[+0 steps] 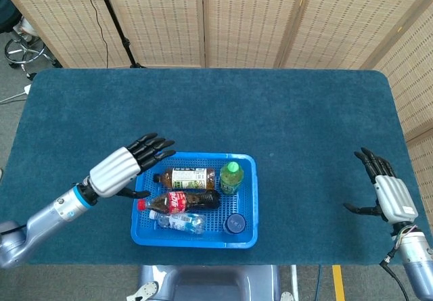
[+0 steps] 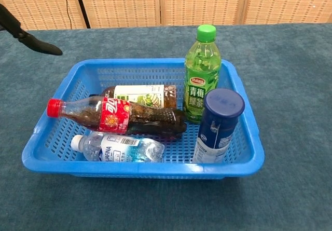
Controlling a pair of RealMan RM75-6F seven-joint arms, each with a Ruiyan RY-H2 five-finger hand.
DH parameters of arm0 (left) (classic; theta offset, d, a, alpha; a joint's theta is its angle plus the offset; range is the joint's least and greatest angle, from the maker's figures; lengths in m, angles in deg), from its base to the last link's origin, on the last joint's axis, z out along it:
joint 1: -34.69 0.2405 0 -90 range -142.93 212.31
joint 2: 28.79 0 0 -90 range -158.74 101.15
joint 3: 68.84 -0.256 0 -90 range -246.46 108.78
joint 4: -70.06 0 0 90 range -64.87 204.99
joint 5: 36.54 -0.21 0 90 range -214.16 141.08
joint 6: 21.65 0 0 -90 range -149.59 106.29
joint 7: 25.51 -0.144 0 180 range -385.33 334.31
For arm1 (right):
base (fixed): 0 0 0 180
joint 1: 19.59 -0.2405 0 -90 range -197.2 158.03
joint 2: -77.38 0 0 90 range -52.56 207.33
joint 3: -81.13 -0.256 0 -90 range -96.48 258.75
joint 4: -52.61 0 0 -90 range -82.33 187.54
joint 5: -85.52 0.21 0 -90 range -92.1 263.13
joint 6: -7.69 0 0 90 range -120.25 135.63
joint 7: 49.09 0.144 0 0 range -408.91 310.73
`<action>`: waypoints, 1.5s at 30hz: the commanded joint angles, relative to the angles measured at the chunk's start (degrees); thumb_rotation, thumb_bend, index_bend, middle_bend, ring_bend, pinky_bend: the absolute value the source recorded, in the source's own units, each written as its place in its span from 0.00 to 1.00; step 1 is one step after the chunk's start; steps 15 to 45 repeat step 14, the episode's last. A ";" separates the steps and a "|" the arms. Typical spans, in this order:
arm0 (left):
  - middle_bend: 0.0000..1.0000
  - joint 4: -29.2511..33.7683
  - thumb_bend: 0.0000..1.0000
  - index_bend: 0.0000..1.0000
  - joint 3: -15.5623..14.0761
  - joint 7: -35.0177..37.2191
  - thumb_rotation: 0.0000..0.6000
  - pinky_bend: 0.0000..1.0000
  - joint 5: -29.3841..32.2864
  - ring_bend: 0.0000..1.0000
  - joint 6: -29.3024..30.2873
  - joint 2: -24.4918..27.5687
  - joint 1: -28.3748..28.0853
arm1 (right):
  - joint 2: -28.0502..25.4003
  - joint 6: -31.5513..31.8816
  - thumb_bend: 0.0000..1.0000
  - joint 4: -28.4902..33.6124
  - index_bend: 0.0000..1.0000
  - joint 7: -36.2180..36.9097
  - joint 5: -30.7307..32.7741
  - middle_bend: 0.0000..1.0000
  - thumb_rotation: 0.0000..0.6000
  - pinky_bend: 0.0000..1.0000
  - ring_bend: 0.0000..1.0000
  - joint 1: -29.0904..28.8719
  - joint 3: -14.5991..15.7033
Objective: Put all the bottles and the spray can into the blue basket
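Teal-carpeted bench [image 1: 203, 105] beneath blue basket [image 2: 244, 132]. Inside basket: cola bottle [image 2: 116, 117] lying flat, red cap leftward. Left hand [image 1: 128, 162] just left of basket, fingers [image 1: 152, 147] spread, empty. Right hand [image 1: 385, 189] far right, fingers apart, empty.

Just a table [image 1: 284, 111] covered in dark teal carpet-like cloth, with the blue basket [image 1: 247, 179] sitting near its front edge.

Four bottles [image 2: 116, 116], one spray can [image 2: 218, 126], one blue basket [image 2: 244, 153], two hands [image 1: 128, 162].
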 commanded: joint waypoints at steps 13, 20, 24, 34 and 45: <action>0.00 10.48 0.04 0.00 -0.20 -13.15 1.00 0.00 22.88 0.00 10.88 3.87 25.30 | 7.18 8.60 0.00 -3.03 0.00 -16.07 -4.03 0.00 1.00 0.00 0.00 1.17 0.25; 0.00 10.50 0.04 0.00 -0.06 -12.96 1.00 0.00 23.56 0.00 10.89 3.80 26.27 | 7.67 9.23 0.00 -3.27 0.00 -17.28 -4.12 0.00 1.00 0.00 0.00 1.32 0.20; 0.00 10.50 0.04 0.00 -0.06 -12.96 1.00 0.00 23.56 0.00 10.89 3.80 26.27 | 7.67 9.23 0.00 -3.27 0.00 -17.28 -4.12 0.00 1.00 0.00 0.00 1.32 0.20; 0.00 10.50 0.04 0.00 -0.06 -12.96 1.00 0.00 23.56 0.00 10.89 3.80 26.27 | 7.67 9.23 0.00 -3.27 0.00 -17.28 -4.12 0.00 1.00 0.00 0.00 1.32 0.20; 0.00 10.50 0.04 0.00 -0.06 -12.96 1.00 0.00 23.56 0.00 10.89 3.80 26.27 | 7.67 9.23 0.00 -3.27 0.00 -17.28 -4.12 0.00 1.00 0.00 0.00 1.32 0.20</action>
